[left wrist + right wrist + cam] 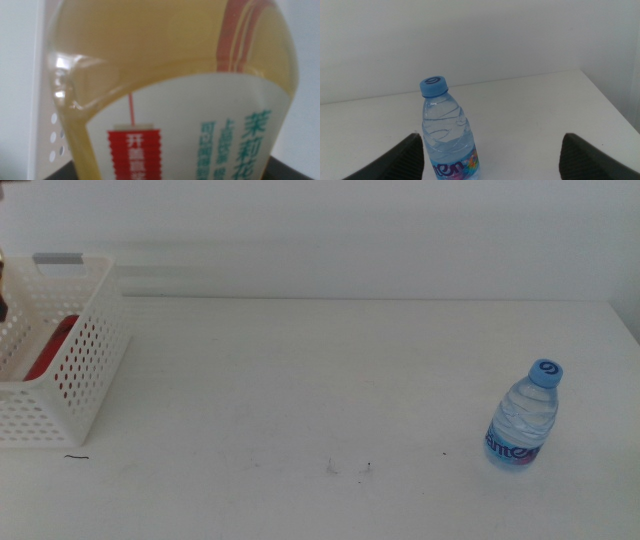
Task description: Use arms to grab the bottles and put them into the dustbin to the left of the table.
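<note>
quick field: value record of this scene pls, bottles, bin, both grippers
water bottle: upright on the table, right side, blue cap on
tea bottle: fills the left wrist view, held in the left gripper, beside the bin wall
bin: white, holed sides, at the table's left edge
in bin: something red
left gripper: only dark bits show, jaws closed on the tea bottle
right gripper: open, jaws facing the water bottle, not touching it

Bare lab: white table (pixel 300 380), blank wall (pixel 350 230)

dustbin (pixel 85 370) far left, water bottle (pixel 523 418) right
</note>
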